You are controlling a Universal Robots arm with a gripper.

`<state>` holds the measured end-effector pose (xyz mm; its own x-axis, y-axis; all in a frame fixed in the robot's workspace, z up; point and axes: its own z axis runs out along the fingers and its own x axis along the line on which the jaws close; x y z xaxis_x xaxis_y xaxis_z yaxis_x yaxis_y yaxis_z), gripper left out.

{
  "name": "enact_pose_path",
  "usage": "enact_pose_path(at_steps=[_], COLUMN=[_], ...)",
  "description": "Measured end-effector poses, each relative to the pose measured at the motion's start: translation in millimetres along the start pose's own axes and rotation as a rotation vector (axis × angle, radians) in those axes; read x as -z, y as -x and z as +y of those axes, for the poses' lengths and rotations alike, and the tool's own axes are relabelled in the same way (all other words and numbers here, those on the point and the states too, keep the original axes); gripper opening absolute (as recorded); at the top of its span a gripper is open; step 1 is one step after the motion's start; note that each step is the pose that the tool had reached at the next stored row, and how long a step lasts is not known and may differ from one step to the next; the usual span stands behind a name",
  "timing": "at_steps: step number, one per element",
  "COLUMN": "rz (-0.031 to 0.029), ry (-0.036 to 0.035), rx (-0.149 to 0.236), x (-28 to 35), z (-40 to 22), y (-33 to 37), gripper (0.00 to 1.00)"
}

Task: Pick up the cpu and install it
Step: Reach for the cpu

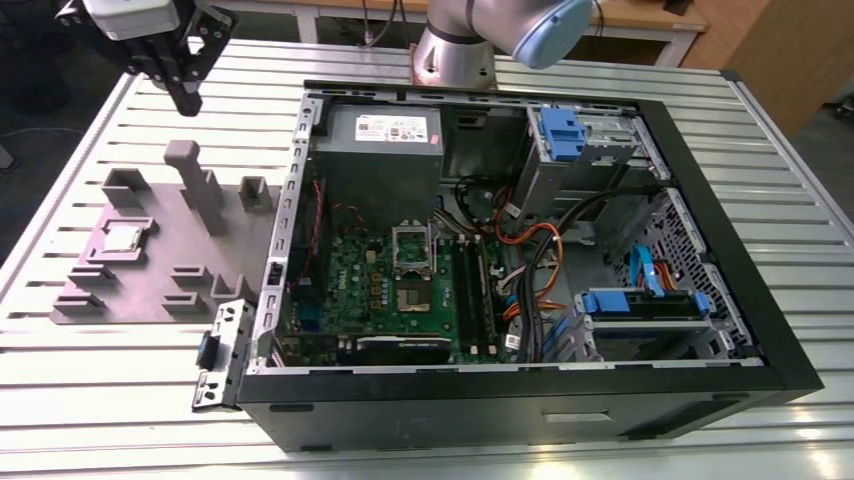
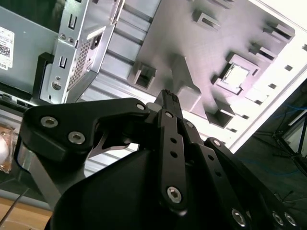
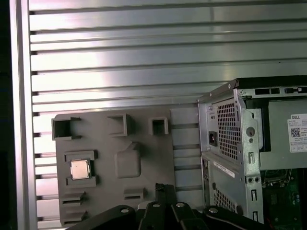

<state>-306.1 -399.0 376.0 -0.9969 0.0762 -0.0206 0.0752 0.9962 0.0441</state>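
Now | gripper (image 1: pixel 188 103) fingers pressed together, empty, hanging high over tray (image 1: pixel 154 290) | cpu (image 1: pixel 123 237) in tray recess, well below gripper, untouched | reach, judged: centre over cpu, square to its edges, steer clear of tall post (image 1: pixel 200 195) | slatted metal table (image 1: pixel 120 400), open case (image 1: pixel 747 330) beside tray

Both wrist views above grey tray (image 3: pixel 103 146)

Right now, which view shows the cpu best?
The first wrist view: the cpu lies face-on in a recess of the grey tray, unobstructed. The exterior view shows it small; the second wrist view shows it obliquely, in glare.
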Motion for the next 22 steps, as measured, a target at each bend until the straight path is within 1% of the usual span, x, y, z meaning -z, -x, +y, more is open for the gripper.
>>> enact_pose_path(at_steps=[4, 7, 17, 22], rz=[0.0028, 0.0038, 0.0039, 0.004], ry=[-0.0002, -0.0002, -0.0002, -0.0003], rx=[0.0, 0.0, 0.0, 0.0], x=[-0.5, -0.8, -1.0, -1.7], z=[-0.3, -0.4, -0.5, -0.8], y=[-4.1, -5.3, -5.6, -9.5], gripper=[0.11, 0.11, 0.11, 0.11])
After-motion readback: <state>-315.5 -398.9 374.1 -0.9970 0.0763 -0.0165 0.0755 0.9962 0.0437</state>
